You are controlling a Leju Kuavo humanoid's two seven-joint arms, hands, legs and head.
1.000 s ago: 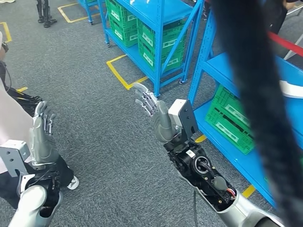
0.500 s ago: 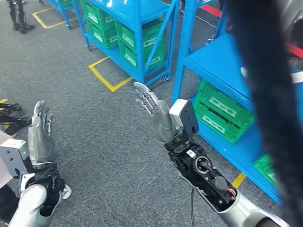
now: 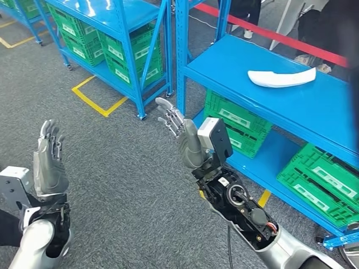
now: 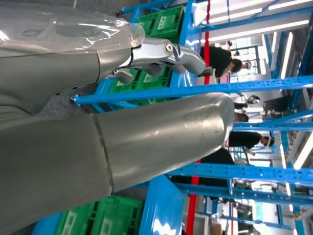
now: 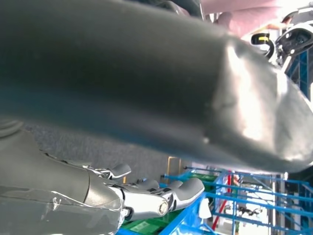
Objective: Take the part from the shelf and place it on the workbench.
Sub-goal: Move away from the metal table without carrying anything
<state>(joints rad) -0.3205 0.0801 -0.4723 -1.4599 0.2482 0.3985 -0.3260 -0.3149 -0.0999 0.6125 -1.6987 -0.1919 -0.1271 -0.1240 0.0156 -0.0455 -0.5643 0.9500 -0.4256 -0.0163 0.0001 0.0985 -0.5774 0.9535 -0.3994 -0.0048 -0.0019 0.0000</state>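
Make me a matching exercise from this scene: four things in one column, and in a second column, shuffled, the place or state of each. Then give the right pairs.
Things
1. white part
2. right hand
3. green crates
4. yellow floor marking

Places or states
A. on the grey carpet beside the far blue rack
B. lying on the top of the near blue shelf
C. raised in front of the near shelf, fingers apart, holding nothing
D. on the lower level of the shelf

Pairs: 1-B, 2-C, 3-D, 4-A
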